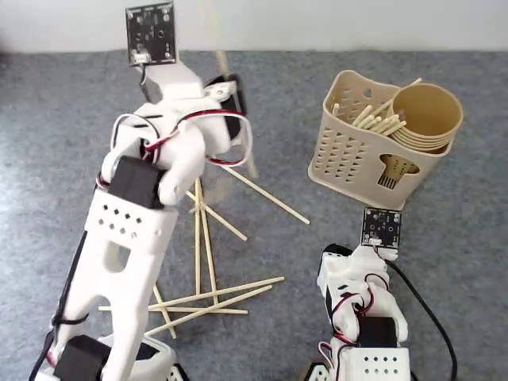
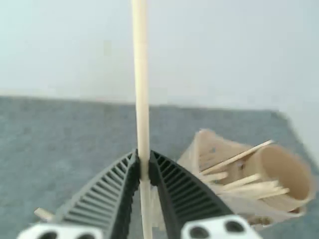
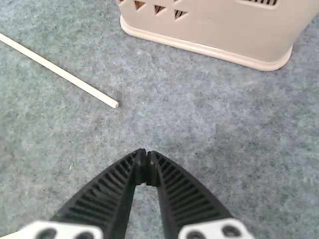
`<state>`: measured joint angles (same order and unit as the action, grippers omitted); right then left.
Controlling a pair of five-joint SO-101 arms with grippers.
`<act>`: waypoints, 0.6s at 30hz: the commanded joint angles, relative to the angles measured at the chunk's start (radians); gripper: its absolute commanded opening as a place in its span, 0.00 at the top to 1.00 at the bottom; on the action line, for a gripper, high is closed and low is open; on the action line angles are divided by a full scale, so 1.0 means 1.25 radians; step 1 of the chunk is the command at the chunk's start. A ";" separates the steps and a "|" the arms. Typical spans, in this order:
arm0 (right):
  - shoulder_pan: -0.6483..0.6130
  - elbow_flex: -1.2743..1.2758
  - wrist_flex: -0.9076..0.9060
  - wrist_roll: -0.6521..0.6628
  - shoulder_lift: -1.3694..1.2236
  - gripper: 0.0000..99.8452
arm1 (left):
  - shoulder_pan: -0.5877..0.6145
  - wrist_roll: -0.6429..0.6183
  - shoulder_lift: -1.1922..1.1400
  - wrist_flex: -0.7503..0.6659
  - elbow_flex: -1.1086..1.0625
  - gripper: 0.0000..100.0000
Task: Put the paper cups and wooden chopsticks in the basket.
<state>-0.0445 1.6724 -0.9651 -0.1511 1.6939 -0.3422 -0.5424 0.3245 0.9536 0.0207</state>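
No text, label, number or sign can be read. Any print on the left arm's circuit board (image 1: 150,33) or the right arm's circuit board (image 1: 382,227) is too small to tell.

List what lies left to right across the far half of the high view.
Left arm → held chopstick → loose chopstick on the carpet → basket → paper cups at its right end.

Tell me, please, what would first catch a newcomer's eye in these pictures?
The left hand is shut on one wooden chopstick, held roughly upright over the table. To its right the basket already holds stacked paper cups and several chopsticks, while loose chopsticks lie scattered on the grey table.
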 commanded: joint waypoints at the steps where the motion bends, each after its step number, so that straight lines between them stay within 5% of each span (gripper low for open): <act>1: 0.004 0.009 -0.003 0.000 0.018 0.99 | -0.044 -0.036 0.031 -0.079 0.066 0.99; 11: 0.004 0.009 -0.003 0.000 0.018 0.99 | -0.152 -0.068 0.028 -0.479 -0.084 0.99; 18: 0.004 0.009 -0.003 0.000 0.018 0.99 | -0.176 -0.028 0.021 -0.916 -0.346 0.99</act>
<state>-0.0445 1.6724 -0.9651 -0.1511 1.6939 -0.5508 -0.6191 0.3261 0.0545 -0.3322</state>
